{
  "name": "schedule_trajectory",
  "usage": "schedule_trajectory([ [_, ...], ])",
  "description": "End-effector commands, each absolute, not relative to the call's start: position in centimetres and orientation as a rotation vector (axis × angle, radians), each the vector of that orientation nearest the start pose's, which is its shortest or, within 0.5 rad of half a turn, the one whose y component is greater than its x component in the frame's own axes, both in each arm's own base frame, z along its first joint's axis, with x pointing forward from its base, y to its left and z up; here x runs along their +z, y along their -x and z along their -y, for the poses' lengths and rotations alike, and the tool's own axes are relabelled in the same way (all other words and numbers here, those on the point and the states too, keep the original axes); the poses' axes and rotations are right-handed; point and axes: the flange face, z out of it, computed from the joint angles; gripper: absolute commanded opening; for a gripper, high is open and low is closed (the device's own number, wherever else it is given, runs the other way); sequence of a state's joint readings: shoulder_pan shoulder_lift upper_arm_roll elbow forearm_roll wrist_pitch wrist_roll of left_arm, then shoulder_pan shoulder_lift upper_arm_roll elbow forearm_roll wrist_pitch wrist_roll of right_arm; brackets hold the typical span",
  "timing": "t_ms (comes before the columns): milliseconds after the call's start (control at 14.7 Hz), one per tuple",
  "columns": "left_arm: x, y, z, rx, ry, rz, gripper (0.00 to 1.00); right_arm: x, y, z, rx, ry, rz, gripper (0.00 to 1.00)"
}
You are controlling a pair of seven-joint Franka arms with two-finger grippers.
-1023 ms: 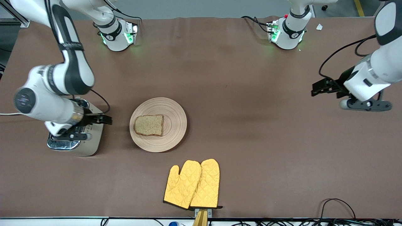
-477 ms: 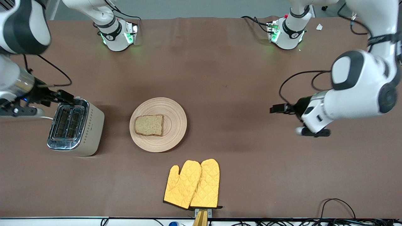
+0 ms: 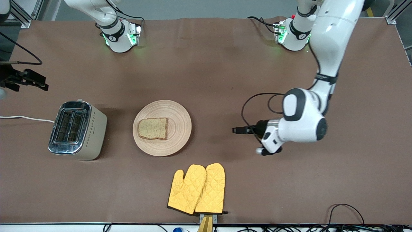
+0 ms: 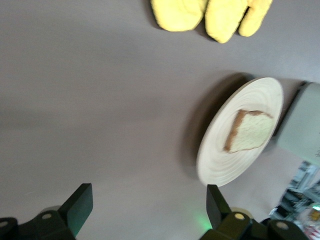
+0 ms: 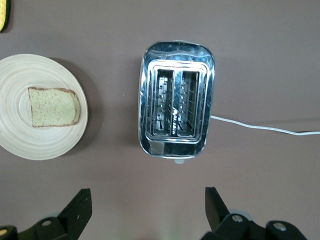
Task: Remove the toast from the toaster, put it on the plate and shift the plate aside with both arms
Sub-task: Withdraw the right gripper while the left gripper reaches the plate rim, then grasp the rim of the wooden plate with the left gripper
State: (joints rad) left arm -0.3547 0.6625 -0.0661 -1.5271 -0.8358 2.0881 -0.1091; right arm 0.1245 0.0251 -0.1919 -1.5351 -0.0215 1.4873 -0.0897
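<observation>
The toast [image 3: 153,128] lies flat on the round wooden plate [image 3: 180,124] in the middle of the table. My left gripper [image 3: 237,130] is open and empty over bare table, beside the plate toward the left arm's end. Its wrist view shows the plate [image 4: 220,157] and toast [image 4: 248,132] ahead of its gripper [image 4: 148,206]. My right gripper [image 3: 41,83] is open and empty over the table at the right arm's end, near the toaster. Its wrist view shows its gripper [image 5: 147,206], the plate [image 5: 45,142] and toast [image 5: 52,106].
A silver two-slot toaster [image 3: 77,130] stands beside the plate toward the right arm's end, its slots empty [image 5: 176,112], with a white cable [image 5: 260,127]. Two yellow oven mitts [image 3: 198,188] lie nearer the front camera than the plate, also in the left wrist view [image 4: 210,15].
My left arm has swung in from the table's end toward the plate. My right gripper has moved off the toaster, out toward the table's edge.
</observation>
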Motion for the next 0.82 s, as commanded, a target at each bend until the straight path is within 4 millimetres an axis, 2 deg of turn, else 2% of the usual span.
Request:
schedule_trajectory([
  [0,24.7,-62.1,37.8,-0.310,-2.343,-0.273,1.00,62.5,-54.7,3.8,0.177,3.169,0.041,1.00],
  [273,21.1,-60.2,45.7,-0.213,-2.313,-0.253,0.99,62.6,-54.7,3.0,0.176,3.168,0.063,1.00],
  [409,19.4,-59.4,47.7,-0.189,-2.311,-0.245,0.99,63.2,-54.8,2.8,0.154,3.170,0.067,1.00],
  [682,16.9,-57.8,49.9,-0.164,-2.294,-0.228,0.99,63.4,-54.8,3.6,0.147,3.166,0.058,1.00],
  [750,17.0,-57.6,50.2,-0.166,-2.286,-0.223,0.99,63.4,-54.9,3.7,0.147,3.168,0.058,1.00],
])
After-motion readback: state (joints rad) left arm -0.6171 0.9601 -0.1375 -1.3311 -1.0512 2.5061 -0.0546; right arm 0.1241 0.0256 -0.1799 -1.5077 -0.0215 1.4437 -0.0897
